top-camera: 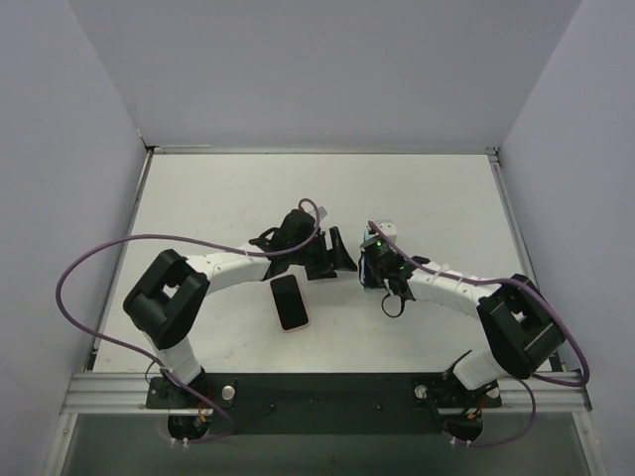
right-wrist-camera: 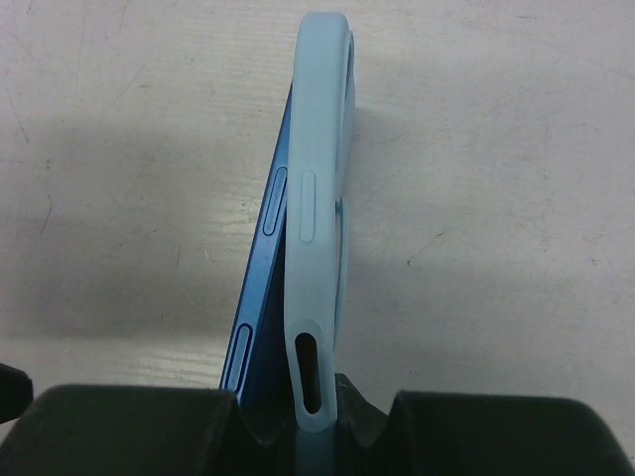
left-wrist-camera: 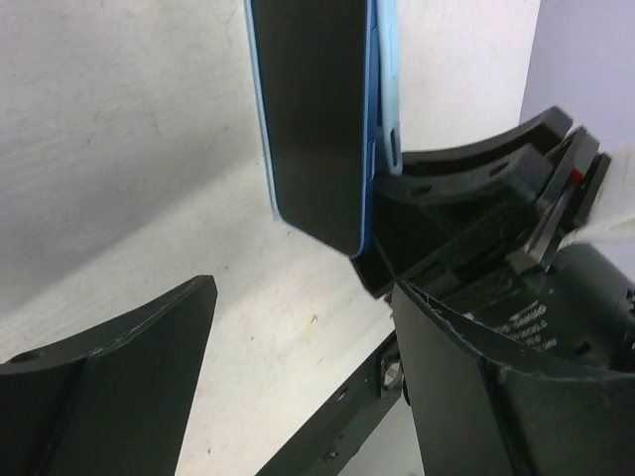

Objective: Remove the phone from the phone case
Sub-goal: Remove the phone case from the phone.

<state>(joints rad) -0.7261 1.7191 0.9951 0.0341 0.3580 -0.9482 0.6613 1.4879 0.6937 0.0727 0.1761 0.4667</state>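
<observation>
Partway: right gripper is clamping light-blue case, blue phone is sticking one edge out; left gripper is gaping wide, on the move.

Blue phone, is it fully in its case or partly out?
Partly out: the phone splays from the case near the right pincer, meeting it only at the far end.

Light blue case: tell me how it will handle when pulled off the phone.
Probably flexible: the case stands parted from the phone along one edge, uncracked. Likely light, being thin with cut-outs. Its matte skin should resist slipping.
</observation>
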